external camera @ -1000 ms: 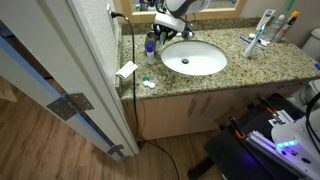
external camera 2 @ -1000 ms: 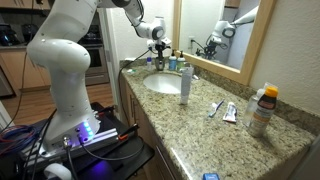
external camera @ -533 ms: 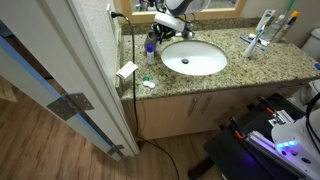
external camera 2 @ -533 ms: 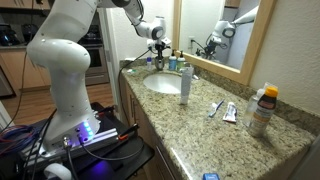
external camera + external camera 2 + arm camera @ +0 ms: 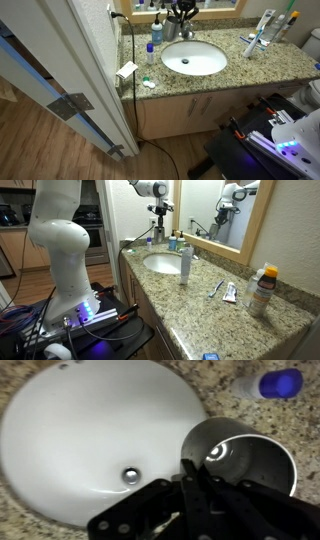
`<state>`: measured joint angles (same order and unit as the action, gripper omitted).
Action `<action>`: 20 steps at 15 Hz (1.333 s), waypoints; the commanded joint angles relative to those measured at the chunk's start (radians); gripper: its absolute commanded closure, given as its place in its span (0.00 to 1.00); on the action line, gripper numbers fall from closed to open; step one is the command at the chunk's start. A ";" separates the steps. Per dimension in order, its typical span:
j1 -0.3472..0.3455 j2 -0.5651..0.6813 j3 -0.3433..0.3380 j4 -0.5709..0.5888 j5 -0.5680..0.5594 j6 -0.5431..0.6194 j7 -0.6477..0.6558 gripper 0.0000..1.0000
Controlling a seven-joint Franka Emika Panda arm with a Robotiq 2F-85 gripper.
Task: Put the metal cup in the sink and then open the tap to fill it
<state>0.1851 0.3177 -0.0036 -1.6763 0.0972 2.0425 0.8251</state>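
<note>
Gripper (image 5: pixel 197 473) pinches the metal cup (image 5: pixel 255 460) by its rim, upright at the sink's (image 5: pixel 70 440) back edge, presumably for lowering into the basin.

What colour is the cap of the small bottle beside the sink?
The cap is bright blue; the wrist view shows it best.

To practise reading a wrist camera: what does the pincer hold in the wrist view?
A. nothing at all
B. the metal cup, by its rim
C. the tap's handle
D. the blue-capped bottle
B: in the wrist view the pincer is clamped across the rim of the metal cup.
</note>
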 commanded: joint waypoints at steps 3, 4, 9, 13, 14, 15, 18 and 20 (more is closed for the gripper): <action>-0.098 -0.276 -0.045 -0.275 -0.032 -0.160 0.030 0.98; -0.123 -0.307 -0.057 -0.327 -0.024 -0.142 0.055 0.98; -0.250 -0.392 -0.131 -0.596 0.001 -0.010 0.135 0.98; -0.318 -0.349 -0.175 -0.727 0.105 0.202 0.148 0.98; -0.320 -0.333 -0.173 -0.730 0.166 0.247 0.140 0.98; -0.316 -0.332 -0.166 -0.735 0.219 0.297 0.140 0.98; -0.292 -0.372 -0.134 -0.735 0.289 0.412 0.133 0.98; -0.270 -0.410 -0.101 -0.719 0.271 0.452 0.144 0.98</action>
<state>-0.1078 -0.0257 -0.1439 -2.3985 0.3582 2.4428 0.9566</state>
